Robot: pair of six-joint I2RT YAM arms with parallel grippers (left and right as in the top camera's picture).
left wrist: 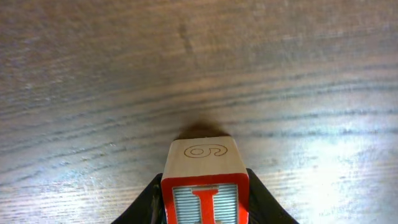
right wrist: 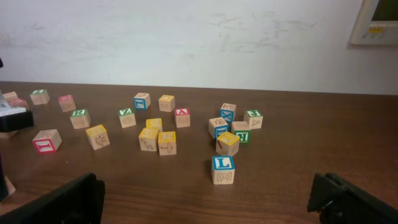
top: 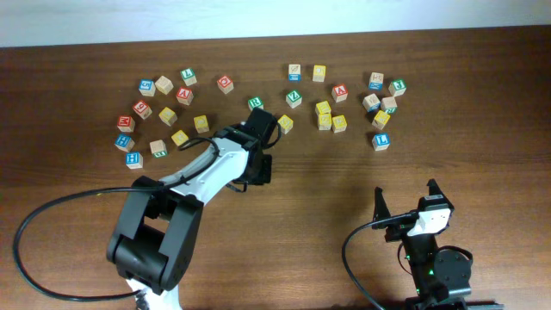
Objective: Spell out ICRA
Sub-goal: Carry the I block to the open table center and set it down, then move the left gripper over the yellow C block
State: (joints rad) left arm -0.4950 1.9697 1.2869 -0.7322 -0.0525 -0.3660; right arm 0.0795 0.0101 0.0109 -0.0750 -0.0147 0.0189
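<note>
Block point(left wrist: 205, 180) with a red letter, seemingly I, is pinched in the left gripper point(top: 261, 164) jaws over bare tabletop point(left wrist: 93, 74), on the near side of the scattered blocks point(top: 323, 116). If let go crooked, it could tip or twist. Right gripper point(top: 405, 208) jaws are spread, idle.

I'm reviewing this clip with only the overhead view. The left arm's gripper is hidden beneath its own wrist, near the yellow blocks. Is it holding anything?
Observer: Yes. The left wrist view shows the left gripper shut on a red-edged block.
Operator: Which letter is on it?
Observer: The red letter facing that camera looks like an I, though the frame cuts off its lower part.
Operator: Does the right wrist view add anything?
Observer: The lone blue-edged block nearest the right gripper reads L.
</note>
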